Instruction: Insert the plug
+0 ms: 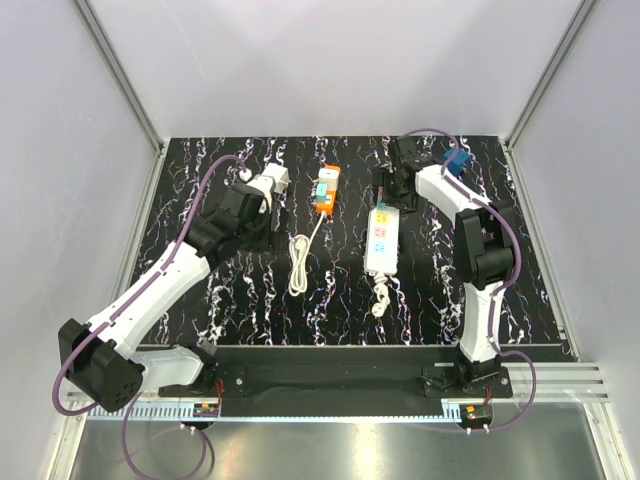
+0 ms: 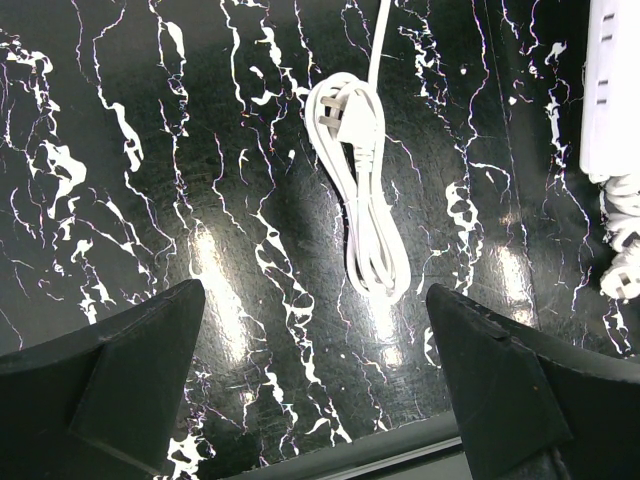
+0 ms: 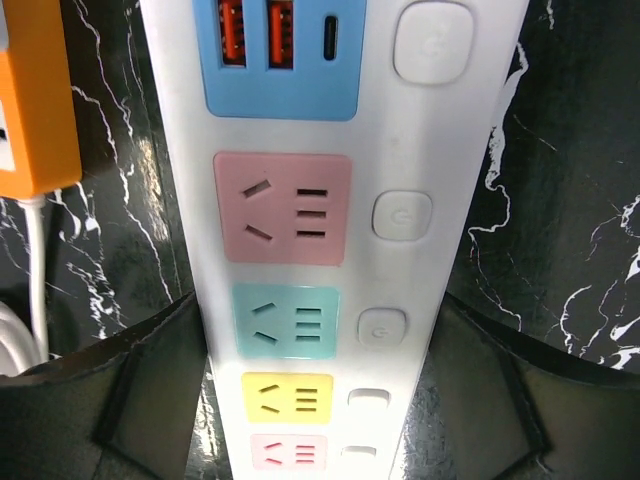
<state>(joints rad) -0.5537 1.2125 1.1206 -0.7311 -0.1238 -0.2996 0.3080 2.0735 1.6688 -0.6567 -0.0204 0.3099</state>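
The blue plug (image 1: 456, 160) sits at the far right of the table (image 1: 250, 300), just beside the right arm and well apart from the power strip (image 1: 383, 240). Neither gripper has it. The right gripper (image 3: 320, 330) is spread wide, its 2 fingers gripping the strip near the teal socket (image 3: 286, 328). The left gripper (image 2: 315, 300) is released and hangs over the coiled white cable (image 2: 360, 200). The main risk is that the right arm swings and knocks the plug out of reach. The fingers could also drag the strip askew, so the pins would later miss their slots. A grab at the orange power strip would be the wrong pick. No brand or writing is legible, only faint power symbols on the buttons (image 3: 402, 215).
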